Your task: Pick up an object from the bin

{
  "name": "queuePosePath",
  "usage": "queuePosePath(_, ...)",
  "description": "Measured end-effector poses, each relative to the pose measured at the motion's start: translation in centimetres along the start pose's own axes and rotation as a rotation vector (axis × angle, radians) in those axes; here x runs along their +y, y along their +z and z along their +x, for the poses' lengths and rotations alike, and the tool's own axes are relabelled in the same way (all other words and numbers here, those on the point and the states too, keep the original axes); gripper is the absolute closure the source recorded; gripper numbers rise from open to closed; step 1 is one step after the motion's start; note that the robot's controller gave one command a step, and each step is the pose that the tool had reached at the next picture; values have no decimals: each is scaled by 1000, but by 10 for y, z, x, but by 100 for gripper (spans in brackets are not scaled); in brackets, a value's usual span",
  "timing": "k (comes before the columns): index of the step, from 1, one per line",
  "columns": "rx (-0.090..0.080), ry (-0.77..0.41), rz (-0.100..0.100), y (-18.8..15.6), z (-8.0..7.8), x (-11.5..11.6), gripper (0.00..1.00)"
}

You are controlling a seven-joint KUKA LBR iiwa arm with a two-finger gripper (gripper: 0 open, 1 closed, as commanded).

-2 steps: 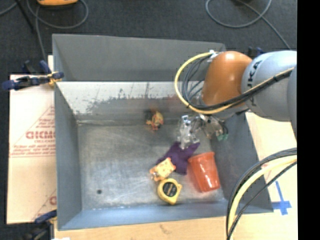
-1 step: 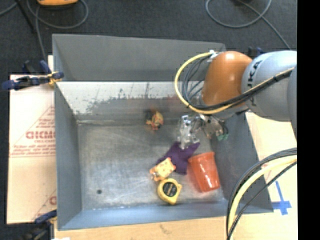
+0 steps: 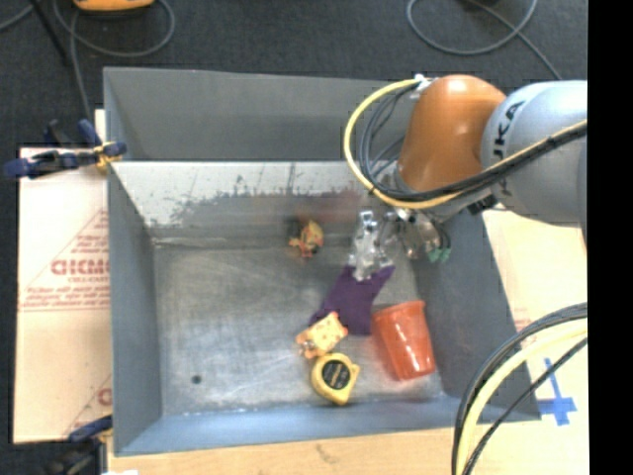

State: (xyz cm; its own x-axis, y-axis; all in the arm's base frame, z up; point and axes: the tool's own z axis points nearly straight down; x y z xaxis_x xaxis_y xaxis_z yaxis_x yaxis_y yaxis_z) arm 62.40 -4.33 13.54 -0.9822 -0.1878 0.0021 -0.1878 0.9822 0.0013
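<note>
My gripper [image 3: 370, 255] hangs low over the right half of the bin, below the orange wrist cover. Its metal tip sits at the upper end of a flat purple thing [image 3: 353, 300] that lies slanted on the bin floor. Whether it touches that thing I cannot tell. An orange plastic cup [image 3: 405, 340] lies on its side just right of the purple thing. A small yellow and orange toy [image 3: 320, 334] rests at the purple thing's lower end. Another small yellow-brown toy [image 3: 307, 237] lies to the left of the gripper near the back wall.
A yellow tape measure [image 3: 334, 379] lies near the bin's front wall, below the toy and cup. The left half of the bin floor is bare grey metal. The arm and its cables come in over the right rim.
</note>
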Motion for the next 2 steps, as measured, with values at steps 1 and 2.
queuePosePath(1, -2, 102, -2, -59, 28, -18, 100)
queuePosePath(2, -9, 35, 6, -97, 17, -31, 100)
